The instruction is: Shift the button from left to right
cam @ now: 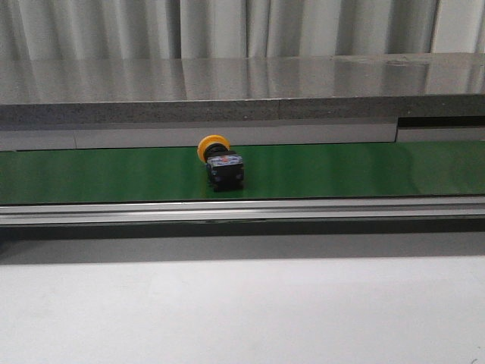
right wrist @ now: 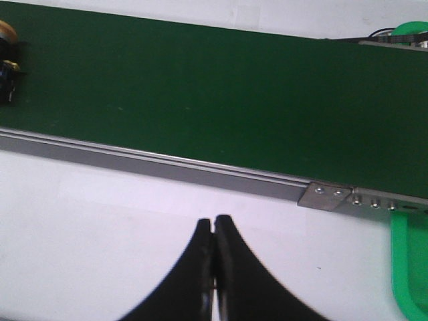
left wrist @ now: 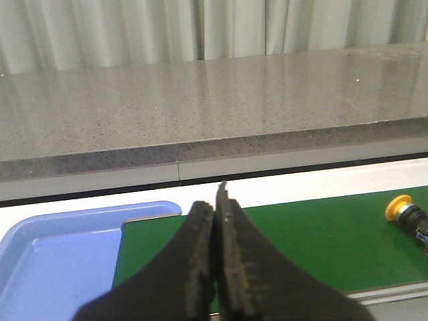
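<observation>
1. A blue tray [left wrist: 60, 257] shows only in the left wrist view, at the left end of the belt [cam: 364, 171]. Its near corner touches or tucks under the belt's end; which, I cannot tell.
2. The left gripper [left wrist: 215, 221] hangs over that end of the belt, near the tray. Its dark fingers [left wrist: 197, 254] are pressed together with nothing between them.
3. The green belt runs straight across the front view, from one edge of the picture to the other. A metal rail [cam: 242, 211] edges its near side, and a grey stone counter [cam: 242, 87] stands behind it, with pale curtains [cam: 227, 26] beyond.
4. The button [cam: 221, 163] lies on its side on the belt, a little left of the middle in the front view. Its yellow-orange cap faces the counter and its black body points toward the rail. It touches only the belt, well apart from both grippers.
5. In the left wrist view the button sits far along the belt from the fingers, at the picture's edge. In the right wrist view only part of it shows, cut off by the frame.
6. The right gripper [right wrist: 215, 234] hovers over the white table [right wrist: 87, 221], on the near side of the rail. Its fingers [right wrist: 231, 267] are clenched on nothing.
7. A bright green part [right wrist: 409, 264] stands at the belt's right end, by a small screwed bracket [right wrist: 326, 194] on the rail.
</observation>
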`<state>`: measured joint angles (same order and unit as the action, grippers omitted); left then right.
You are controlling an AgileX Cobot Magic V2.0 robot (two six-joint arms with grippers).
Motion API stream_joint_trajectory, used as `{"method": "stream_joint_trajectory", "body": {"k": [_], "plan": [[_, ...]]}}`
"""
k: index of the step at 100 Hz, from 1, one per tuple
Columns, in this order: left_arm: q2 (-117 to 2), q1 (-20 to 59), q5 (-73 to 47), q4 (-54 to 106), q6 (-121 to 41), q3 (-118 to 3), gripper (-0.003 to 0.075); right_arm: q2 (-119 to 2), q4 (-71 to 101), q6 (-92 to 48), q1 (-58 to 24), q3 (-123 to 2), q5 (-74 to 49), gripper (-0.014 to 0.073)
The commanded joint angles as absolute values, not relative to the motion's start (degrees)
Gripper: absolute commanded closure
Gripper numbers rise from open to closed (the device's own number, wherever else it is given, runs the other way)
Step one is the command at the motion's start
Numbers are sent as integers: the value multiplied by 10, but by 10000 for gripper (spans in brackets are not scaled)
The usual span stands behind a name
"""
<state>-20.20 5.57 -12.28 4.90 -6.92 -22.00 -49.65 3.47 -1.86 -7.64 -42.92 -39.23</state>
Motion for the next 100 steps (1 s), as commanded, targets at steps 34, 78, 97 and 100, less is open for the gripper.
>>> {"method": "stream_joint_trajectory", "body": {"k": [34,78,97,100], "plan": [[-205,60,-74,49,-68,-235,740,-496,44,-19,-76,-450,-348,46],[-205,60,-74,49,-68,-235,740,-572,80,-19,-77,-510,-326,44],[-205,60,-74,49,-68,-235,740,-658,82,-46,-97,-561,-335,44],[-205,60,-74,49,-68,-235,740,-672,82,-49,-104,-569,-335,44]]}}
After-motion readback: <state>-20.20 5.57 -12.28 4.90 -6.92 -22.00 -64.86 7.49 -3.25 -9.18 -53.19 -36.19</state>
